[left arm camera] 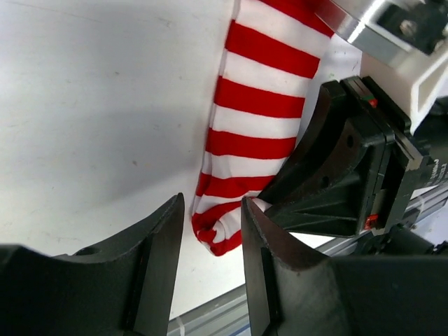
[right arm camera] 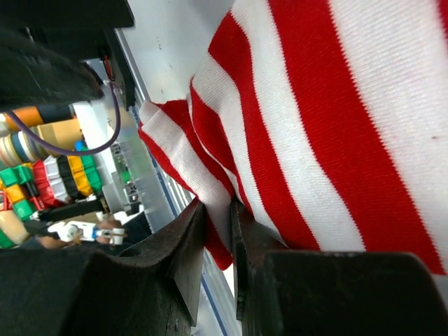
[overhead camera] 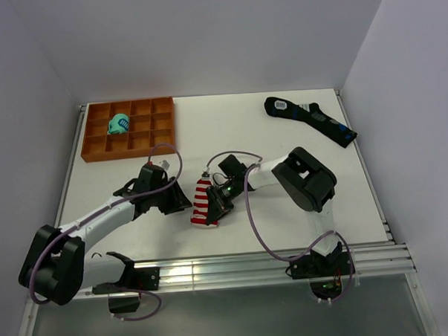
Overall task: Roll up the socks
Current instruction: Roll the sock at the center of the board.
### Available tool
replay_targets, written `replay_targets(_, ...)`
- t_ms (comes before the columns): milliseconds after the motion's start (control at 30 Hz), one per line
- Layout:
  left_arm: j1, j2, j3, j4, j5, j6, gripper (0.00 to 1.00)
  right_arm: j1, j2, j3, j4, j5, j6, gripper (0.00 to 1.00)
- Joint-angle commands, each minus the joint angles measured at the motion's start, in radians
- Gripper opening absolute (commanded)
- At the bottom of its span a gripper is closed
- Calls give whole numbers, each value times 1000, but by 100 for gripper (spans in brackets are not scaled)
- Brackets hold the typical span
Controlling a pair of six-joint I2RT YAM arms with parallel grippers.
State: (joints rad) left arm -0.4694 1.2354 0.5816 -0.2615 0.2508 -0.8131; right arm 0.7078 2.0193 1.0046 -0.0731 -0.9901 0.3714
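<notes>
Lying near the front edge of the table, between the two arms, the socks form a flat striped strip with the near end curled over on itself; the right hand is clamped on a thin pinch of knit at that end, its fingers almost together; the left hand stands apart, fingertips either side of the curled end and, as far as I can tell, not gripping it; the fabric looks light, soft and limp, so it should bunch and spring loose rather than hold a shape; the best hold is probably the whole thickness of the curl, not a single layer, with the strip pressed flat to the table during rolling.
</notes>
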Motion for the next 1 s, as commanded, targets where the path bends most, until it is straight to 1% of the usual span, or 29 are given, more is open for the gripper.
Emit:
replay_targets(0, -26, 15, -5, 65, 25, 35, 43, -1, 82, -17, -166, 166, -74, 16)
replay_targets(67, -47, 16, -18, 68, 13, 37, 43, -2, 90, -6, -174, 163, -77, 16)
replay_targets(200, -52, -17, -77, 100, 28, 3, 44, -2, 110, 9, -200, 163, -77, 16)
replay_targets(467, -75, -56, -132, 148, 53, -26, 48, -4, 128, 37, -252, 179, -94, 16)
replay_targets(600, -75, -62, -147, 188, 96, -40, 49, -5, 134, 35, -251, 182, -86, 16)
replay_targets(967, -75, -53, -207, 240, 139, -61, 50, -5, 144, 35, -249, 186, -75, 16)
